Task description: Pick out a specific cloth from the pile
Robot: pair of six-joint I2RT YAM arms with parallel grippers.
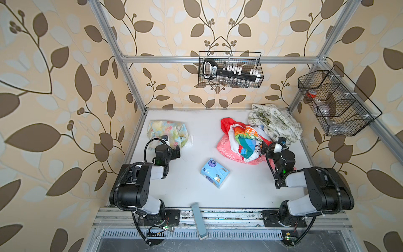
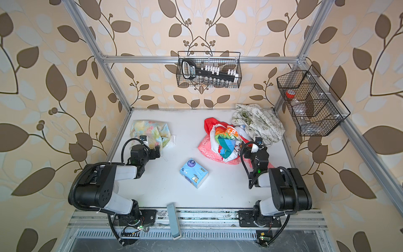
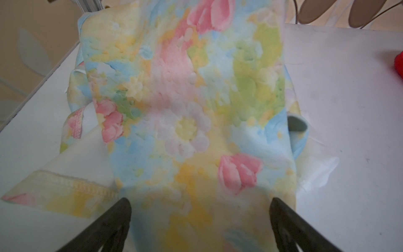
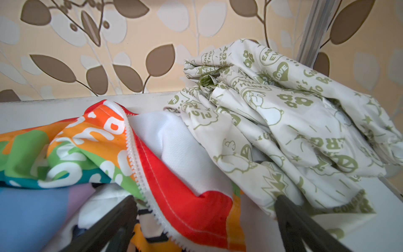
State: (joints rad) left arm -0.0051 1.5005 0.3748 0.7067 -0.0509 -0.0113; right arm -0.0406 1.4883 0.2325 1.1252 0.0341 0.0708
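At left, the cloth (image 1: 165, 131) lies off the pile (image 1: 246, 139); L fingers (image 3: 113, 224) & R fingers (image 4: 294, 222) spread apart.

Bare table (image 1: 202, 135) runs open between the cloth (image 1: 166, 131) and the pile (image 1: 246, 140), while the tissue pack (image 1: 214, 173) blocks the front middle.

Left arm (image 1: 133, 185) and right arm (image 1: 322, 187): black joint housings, white link shells. A ribbed black cable (image 1: 145, 148) loops along each. Black base plates (image 1: 173, 215) carry screws. A green light (image 1: 284, 171) sits near each wrist. Left tool (image 3: 200, 199) fingers (image 3: 109, 227) are dark and tapered.
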